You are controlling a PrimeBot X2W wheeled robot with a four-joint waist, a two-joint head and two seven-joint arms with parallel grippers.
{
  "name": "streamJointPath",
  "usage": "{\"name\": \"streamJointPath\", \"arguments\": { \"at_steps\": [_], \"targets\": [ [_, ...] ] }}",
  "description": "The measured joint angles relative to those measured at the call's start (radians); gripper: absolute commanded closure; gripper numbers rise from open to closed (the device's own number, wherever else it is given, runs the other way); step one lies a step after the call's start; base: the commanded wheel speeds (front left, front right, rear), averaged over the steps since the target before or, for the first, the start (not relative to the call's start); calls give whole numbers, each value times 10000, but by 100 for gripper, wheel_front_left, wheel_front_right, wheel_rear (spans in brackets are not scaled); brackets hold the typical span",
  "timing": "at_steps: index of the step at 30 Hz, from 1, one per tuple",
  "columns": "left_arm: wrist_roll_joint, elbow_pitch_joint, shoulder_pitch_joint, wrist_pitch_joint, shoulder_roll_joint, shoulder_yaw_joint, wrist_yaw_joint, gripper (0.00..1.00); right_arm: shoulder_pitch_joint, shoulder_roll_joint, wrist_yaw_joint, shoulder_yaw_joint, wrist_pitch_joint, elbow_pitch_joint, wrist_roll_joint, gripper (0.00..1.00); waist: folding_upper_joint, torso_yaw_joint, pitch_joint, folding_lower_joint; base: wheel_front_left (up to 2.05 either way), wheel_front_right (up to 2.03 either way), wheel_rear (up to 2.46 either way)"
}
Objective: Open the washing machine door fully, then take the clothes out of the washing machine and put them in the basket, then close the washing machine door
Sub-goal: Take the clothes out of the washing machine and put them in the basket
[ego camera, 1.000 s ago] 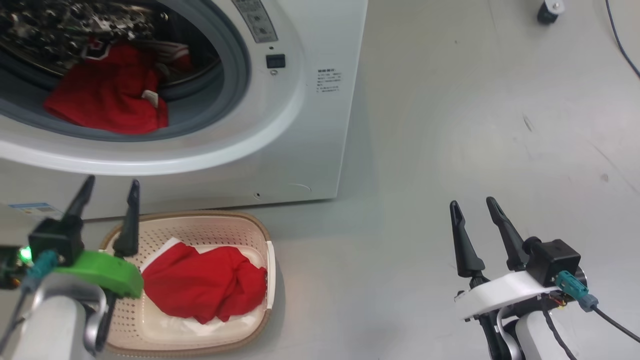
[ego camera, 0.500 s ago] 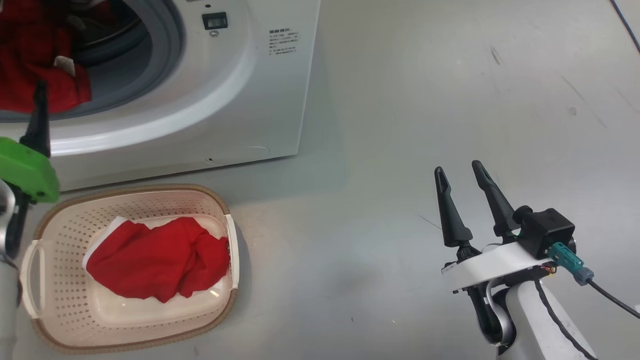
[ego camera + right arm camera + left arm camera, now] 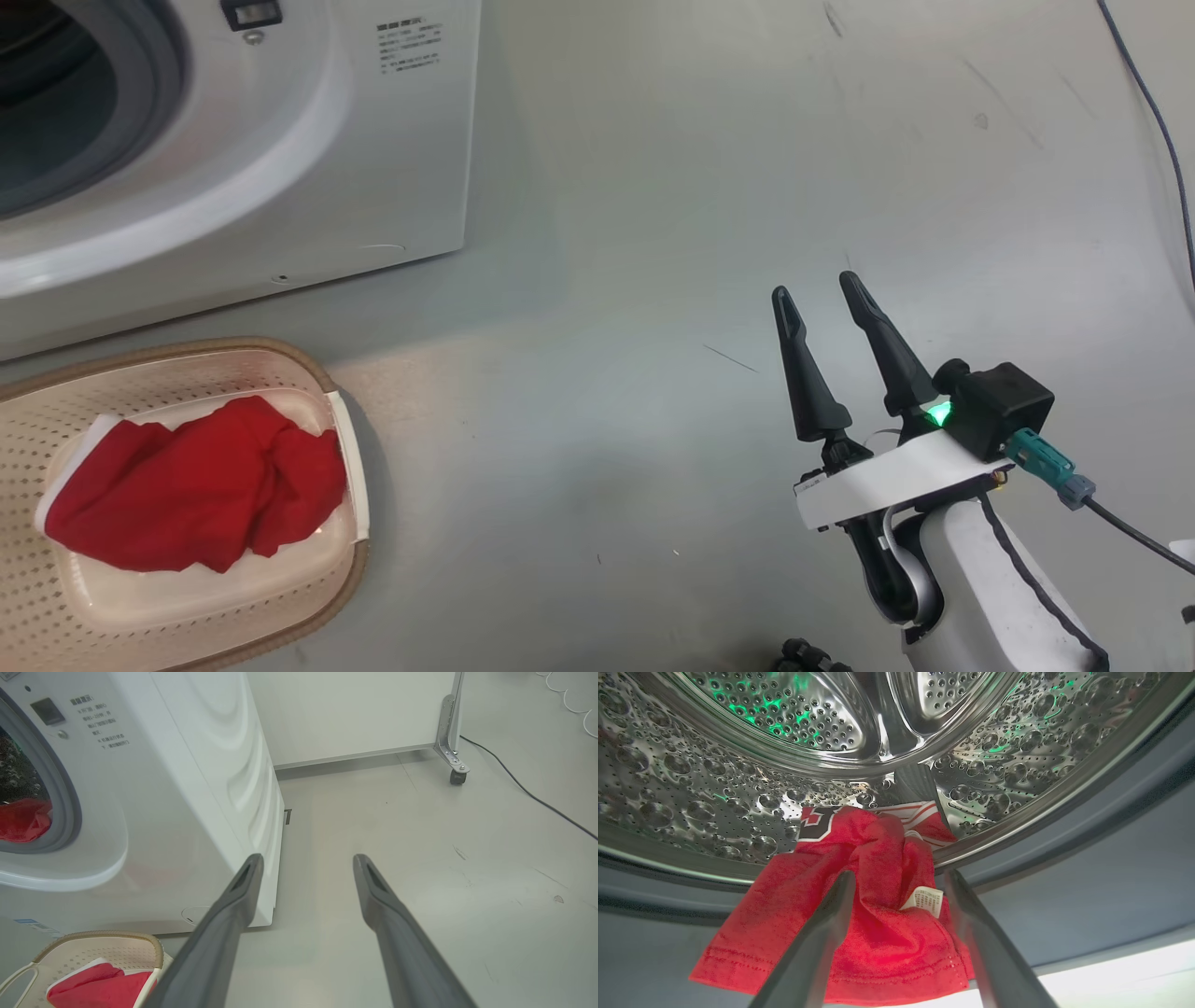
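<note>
Head view: big white front-loading washing machine stood on the grey floor, round opening uncovered. Small cream perforated plastic basket with a brown woven-look rim sat on the floor just beside the machine's front lower edge. One bright red jersey-like garment with a white part lay crumpled inside the basket, bunched toward its right end. Right gripper hung over bare floor, well apart from basket and machine, its two long dark fingers spread with nothing between them. Small green light glowed at its base.

Left wrist view: left gripper sat at the mouth of the perforated steel drum, fingers wide apart, nothing pinched. Second red garment lay at the drum's front lower edge, draped out over the grey gasket, and its lower part showed between the two fingers. Couldn't tell if the fingers touched the fabric. Small white label hung on that garment, just beside the right-hand finger in that view. White striped trim showed at the garment's far end.

Right wrist view: thin dark cable ran across the floor, well apart from the machine, and passed near a caster wheel.
</note>
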Motion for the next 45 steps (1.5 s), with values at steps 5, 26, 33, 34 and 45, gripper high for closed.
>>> {"name": "streamJointPath", "arguments": {
  "at_steps": [5,26,33,34,45],
  "targets": [
    [-29,502,-458,330,96,159,184,0,-53,10,-13,171,0,-36,125,0,0,-372,263,0,0,0,0],
    [6,1918,-1878,1011,633,420,815,0,-334,25,-431,589,0,-255,157,0,0,-1086,998,0,0,0,0],
    [102,2274,-2191,1039,640,297,813,0,-395,25,-454,681,0,-263,157,0,0,-1057,1061,0,0,0,0],
    [104,2322,-2223,1039,646,293,813,0,-396,25,-454,696,0,-263,157,0,0,-1051,1068,0,0,0,0],
    [100,2963,-2539,932,662,299,865,100,-458,27,-533,779,0,-245,153,0,0,-1010,1028,0,0,0,0]
  ]
}}
